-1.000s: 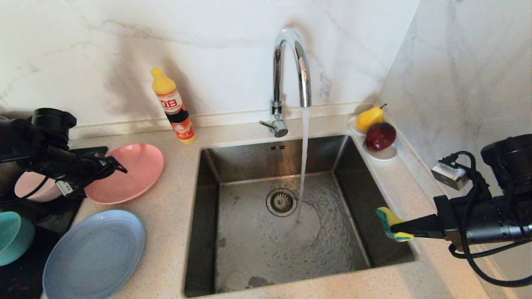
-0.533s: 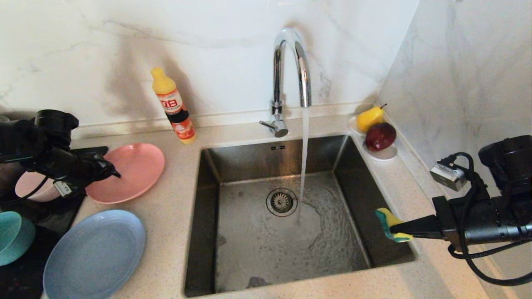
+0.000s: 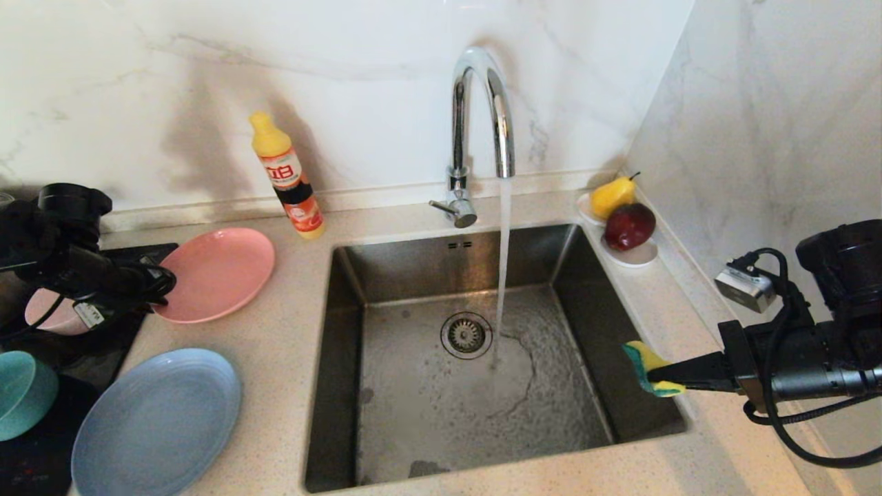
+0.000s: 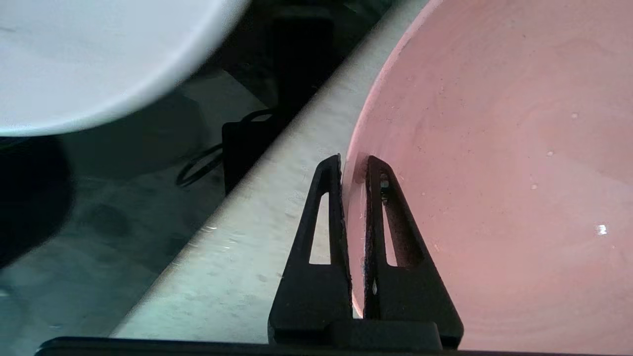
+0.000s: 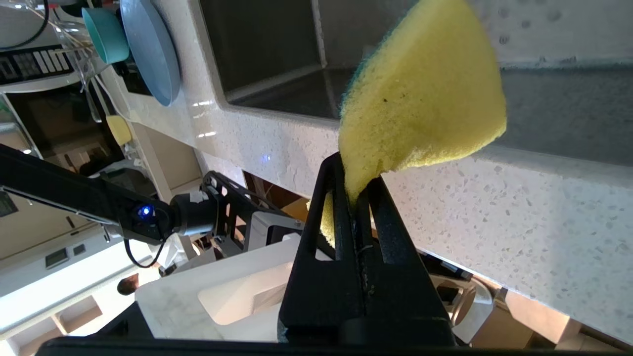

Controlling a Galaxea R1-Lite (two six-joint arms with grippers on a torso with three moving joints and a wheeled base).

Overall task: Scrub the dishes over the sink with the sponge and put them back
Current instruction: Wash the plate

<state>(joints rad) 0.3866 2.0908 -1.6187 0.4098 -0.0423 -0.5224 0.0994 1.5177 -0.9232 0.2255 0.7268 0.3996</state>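
The salmon-pink plate point(image 3: 220, 274) is on the counter left of the sink point(image 3: 344, 331). My left gripper point(image 3: 162, 286) is shut on its near-left rim. In the left wrist view the fingers point(image 4: 353, 165) pinch the plate's point(image 4: 494, 148) edge, one outside and one inside the rim. My right gripper point(image 3: 660, 377) hovers over the sink's right edge, shut on the yellow-green sponge point(image 3: 644, 368). The sponge point(image 5: 420, 99) sticks out past the fingertips of the right gripper point(image 5: 355, 170). The light blue plate point(image 3: 158, 420), teal bowl point(image 3: 21, 393) and pale pink bowl point(image 3: 52, 313) stay at the left.
Water runs from the chrome tap point(image 3: 482, 103) into the basin near the drain point(image 3: 466, 335). A yellow detergent bottle point(image 3: 289, 179) stands behind the pink plate. A pear point(image 3: 612, 196) and an apple point(image 3: 630, 226) rest on a white saucer point(image 3: 641, 256). A black cooktop point(image 3: 41, 448) lies under the bowls.
My left gripper went from open to shut on the pink plate's rim and drew slightly left. The plate has shifted a little toward the wall. The right arm has kept still.
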